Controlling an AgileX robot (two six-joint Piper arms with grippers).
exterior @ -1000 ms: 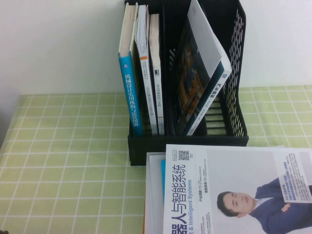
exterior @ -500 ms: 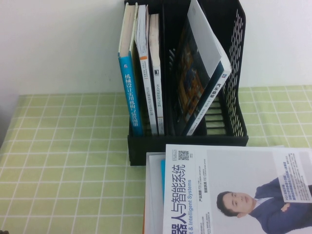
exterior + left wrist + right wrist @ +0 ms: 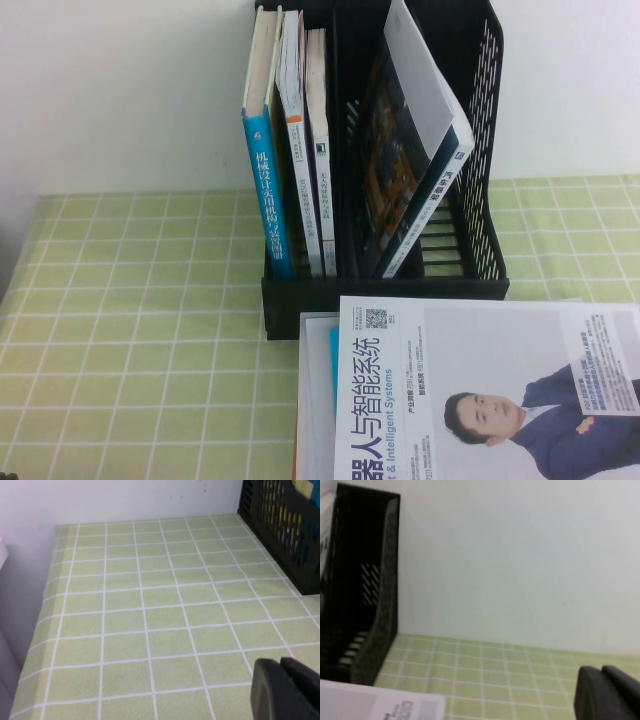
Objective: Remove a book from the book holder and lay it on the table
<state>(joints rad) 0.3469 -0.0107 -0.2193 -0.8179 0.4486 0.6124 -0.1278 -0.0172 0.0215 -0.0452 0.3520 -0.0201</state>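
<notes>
The book [image 3: 480, 390], white-covered with a man in a dark blue suit and a QR code, lies flat on the table [image 3: 130, 320] just in front of the book holder [image 3: 385, 290]. Its corner [image 3: 375, 702] also shows in the right wrist view beside the holder [image 3: 380, 605]. Neither gripper appears in the high view. My left gripper [image 3: 282, 665] hangs shut and empty over bare green cloth [image 3: 150, 605], well away from the holder [image 3: 280, 530]. My right gripper [image 3: 601, 670] is shut, holds nothing, and is off to the side of the holder and the book.
In the holder stand a cyan-spined book [image 3: 268, 190] and two thin white ones [image 3: 305, 150]; a dark-covered book [image 3: 400, 170] leans in the right slot. A white sheet with a blue edge [image 3: 315, 400] lies under the book. A white wall [image 3: 120, 90] runs behind.
</notes>
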